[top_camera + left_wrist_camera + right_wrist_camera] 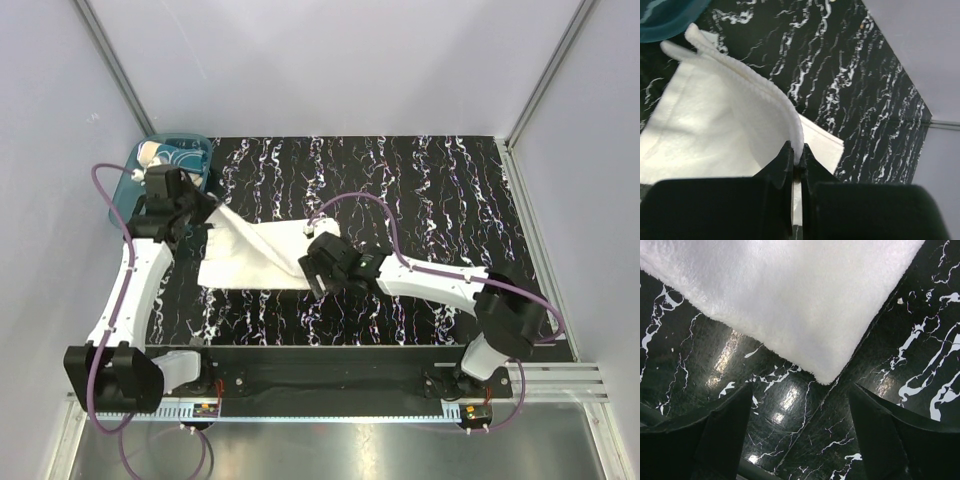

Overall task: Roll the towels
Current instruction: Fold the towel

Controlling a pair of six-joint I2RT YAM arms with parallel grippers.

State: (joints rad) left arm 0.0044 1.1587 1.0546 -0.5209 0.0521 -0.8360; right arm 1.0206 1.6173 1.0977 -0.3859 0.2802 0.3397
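The white towel (250,258) lies folded on the black marbled table, left of centre. My left gripper (207,214) is at its far left corner, shut on the towel's edge and holding that corner up. In the left wrist view the raised hem of the towel (740,90) runs straight into the closed gripper (797,159). My right gripper (318,266) hovers at the towel's right end. Its jaws (802,387) stand wide open just off a corner of the towel (790,300), with only table between them. A teal-and-white patterned towel (160,154) sits in the tub.
A translucent teal tub (195,145) stands at the far left corner of the table, just behind my left gripper; its rim (665,17) shows in the left wrist view. Grey walls close in on three sides. The black marbled table (440,190) extends to the right.
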